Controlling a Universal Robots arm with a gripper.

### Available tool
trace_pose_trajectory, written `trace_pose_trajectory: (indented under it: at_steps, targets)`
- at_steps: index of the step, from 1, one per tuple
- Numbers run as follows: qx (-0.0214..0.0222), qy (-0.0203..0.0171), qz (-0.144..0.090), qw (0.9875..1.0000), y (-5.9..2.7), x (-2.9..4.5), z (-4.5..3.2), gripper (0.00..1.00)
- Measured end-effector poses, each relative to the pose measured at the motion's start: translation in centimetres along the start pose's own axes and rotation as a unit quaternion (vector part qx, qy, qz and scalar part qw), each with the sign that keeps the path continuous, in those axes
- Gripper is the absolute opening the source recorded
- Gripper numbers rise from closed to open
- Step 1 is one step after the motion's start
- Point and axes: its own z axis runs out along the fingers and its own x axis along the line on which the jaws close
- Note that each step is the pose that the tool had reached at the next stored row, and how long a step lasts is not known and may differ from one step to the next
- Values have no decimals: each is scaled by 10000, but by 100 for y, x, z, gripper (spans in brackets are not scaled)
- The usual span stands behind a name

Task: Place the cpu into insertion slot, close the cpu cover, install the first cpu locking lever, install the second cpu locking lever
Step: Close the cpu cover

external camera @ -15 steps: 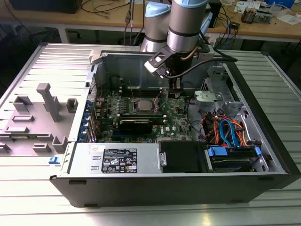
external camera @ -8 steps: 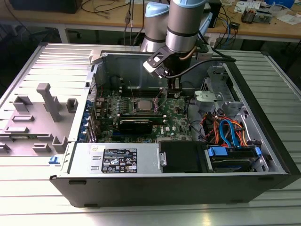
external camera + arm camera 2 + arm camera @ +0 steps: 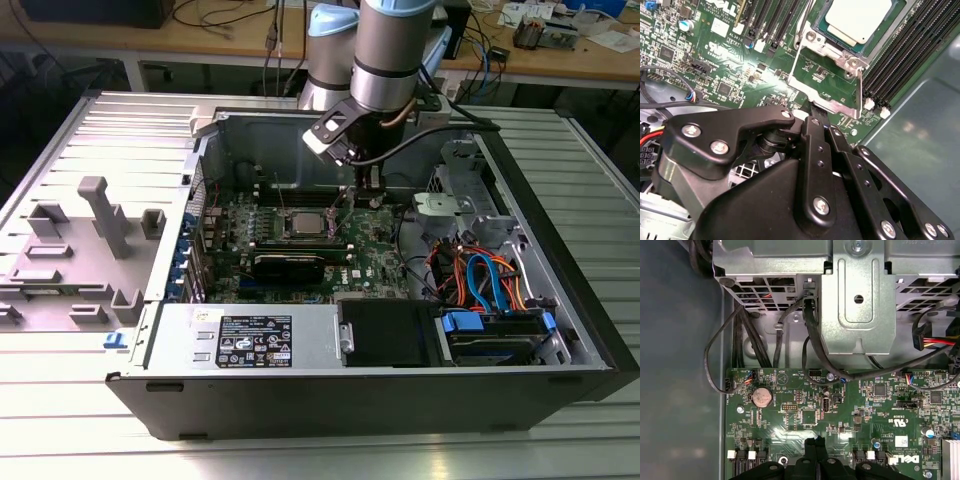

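The cpu [image 3: 858, 19], a square chip with a silver top, lies in the insertion slot [image 3: 303, 223] on the green board. The cpu cover [image 3: 839, 52], a silver frame, stands open at the socket's side. Thin wire locking levers [image 3: 794, 64] run along two sides of the socket; whether they are latched I cannot tell. My gripper [image 3: 816, 111] hangs just off the socket's corner, at the free edge of the open cpu cover, with its black fingertips [image 3: 813, 442] pressed together and nothing visible between them. In the exterior view the gripper [image 3: 365, 198] sits to the right of the socket, low over the board.
Long black memory slots [image 3: 900, 55] flank the socket. A metal drive cage [image 3: 857, 300] with black cables [image 3: 812, 335] rises beyond the board's edge. Orange and blue cables [image 3: 480, 280] and a drive fill the case at the exterior view's right. The case wall [image 3: 920, 140] stands close.
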Motion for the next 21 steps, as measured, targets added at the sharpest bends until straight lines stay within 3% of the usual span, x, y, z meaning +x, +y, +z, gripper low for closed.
trace_pose_trajectory:
  at_steps: [21]
  targets:
    - [0, 7, 0, 10000, -170, 7, -4, 11]
